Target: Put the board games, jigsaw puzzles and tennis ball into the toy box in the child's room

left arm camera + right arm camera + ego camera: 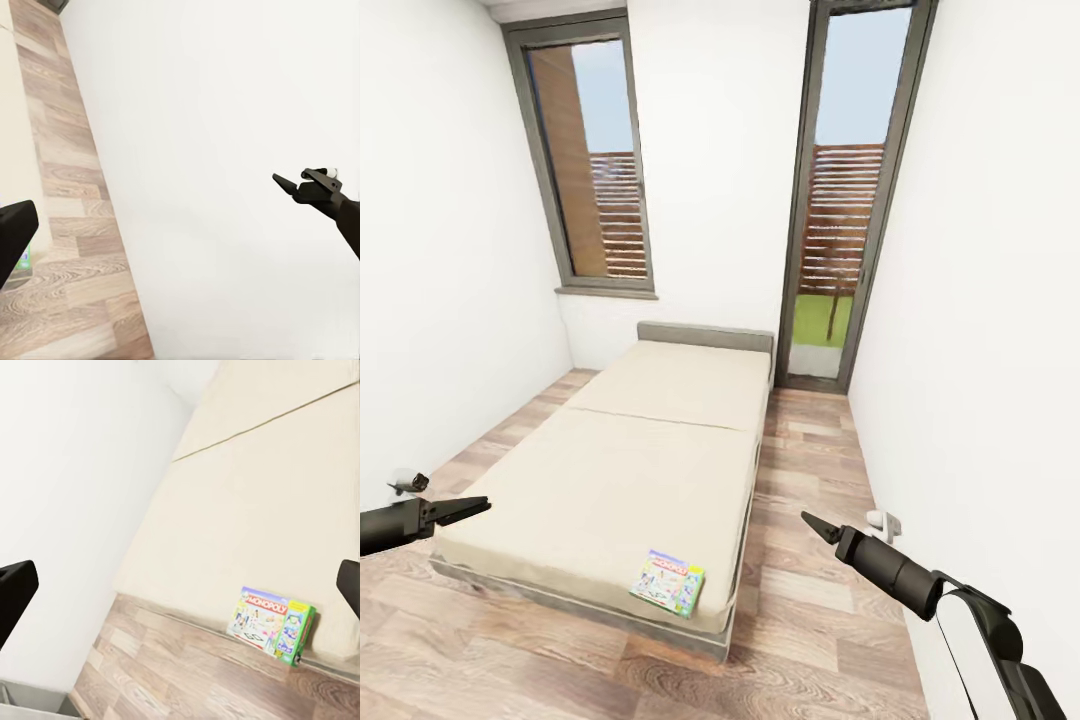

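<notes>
Head view: the robot faces the bed (pixel 660 450) from its foot end, with both arms held out low and nothing in either gripper. One board game (pixel 668 582) lies flat on the mattress at the near corner, ahead of and between the two grippers, nearer the right gripper (pixel 820 527) than the left gripper (pixel 460 508).

The left gripper's fingers look drawn close together in the head view, yet the left wrist view shows a dark finger at the frame edge, so I cannot tell whether it is open. The right gripper's two fingers sit at opposite edges of the right wrist view, which reads as spread wide, with the game (pixel 271 624) between and beyond them, well apart from both.

The step in hand seems to be the approach to the bed to collect a game; the table and toy box are somewhere else. Next, the base probably needs to close in on the corner, then the right arm must drop toward the box. The box lies flat, so an edge grip, or sliding it over the mattress edge first, looks likely.
</notes>
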{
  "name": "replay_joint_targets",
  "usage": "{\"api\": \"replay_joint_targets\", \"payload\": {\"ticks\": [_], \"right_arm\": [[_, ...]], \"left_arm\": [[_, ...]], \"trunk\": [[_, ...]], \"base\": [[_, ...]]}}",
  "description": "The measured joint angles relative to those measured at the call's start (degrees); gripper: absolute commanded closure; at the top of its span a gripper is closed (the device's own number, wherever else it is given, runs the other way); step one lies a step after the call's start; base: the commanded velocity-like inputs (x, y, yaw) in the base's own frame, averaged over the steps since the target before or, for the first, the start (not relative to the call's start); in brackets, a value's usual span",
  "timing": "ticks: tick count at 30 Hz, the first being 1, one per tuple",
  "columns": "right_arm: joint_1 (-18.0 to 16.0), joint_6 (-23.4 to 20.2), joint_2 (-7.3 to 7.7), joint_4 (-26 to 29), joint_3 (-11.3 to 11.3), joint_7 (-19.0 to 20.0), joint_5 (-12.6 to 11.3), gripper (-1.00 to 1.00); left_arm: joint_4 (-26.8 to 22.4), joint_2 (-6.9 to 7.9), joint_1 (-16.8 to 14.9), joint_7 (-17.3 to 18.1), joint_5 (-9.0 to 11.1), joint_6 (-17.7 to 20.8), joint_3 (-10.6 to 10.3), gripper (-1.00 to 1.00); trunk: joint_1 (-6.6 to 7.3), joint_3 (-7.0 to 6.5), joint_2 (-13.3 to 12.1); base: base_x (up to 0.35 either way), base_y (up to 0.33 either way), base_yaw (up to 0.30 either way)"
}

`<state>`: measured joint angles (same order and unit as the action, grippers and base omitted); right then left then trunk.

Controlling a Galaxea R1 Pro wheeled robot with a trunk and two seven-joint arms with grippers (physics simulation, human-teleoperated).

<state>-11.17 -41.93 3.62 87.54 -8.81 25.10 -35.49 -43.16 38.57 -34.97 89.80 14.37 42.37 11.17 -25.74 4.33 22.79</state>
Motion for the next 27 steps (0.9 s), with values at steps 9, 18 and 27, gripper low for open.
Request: {"api": "replay_joint_targets", "payload": {"ticks": [9, 18, 27], "right_arm": [[0.0, 0.04, -0.02, -0.02, 0.0, -0.04, 0.0, -1.0], [0.02, 0.04, -0.08, -0.01, 0.01, -0.09, 0.0, -1.0], [0.0, 0.09, -0.12, -0.03, 0.02, -0.11, 0.0, -1.0]], "left_arm": [[0.01, 0.04, 0.0, -0.01, 0.02, 0.0, 0.0, -1.0], [0.02, 0.02, 0.0, -0.01, 0.07, 0.0, 0.0, -1.0], [0.0, 0.05, 0.01, 0.0, 0.03, 0.0, 0.0, -1.0]], "trunk": [[0.0, -0.31, 0.0], [0.0, -0.63, 0.0], [0.0, -0.91, 0.0]], "base": [[0.0, 0.229, -0.28], [0.0, 0.062, -0.28], [0.004, 0.172, -0.228]]}}
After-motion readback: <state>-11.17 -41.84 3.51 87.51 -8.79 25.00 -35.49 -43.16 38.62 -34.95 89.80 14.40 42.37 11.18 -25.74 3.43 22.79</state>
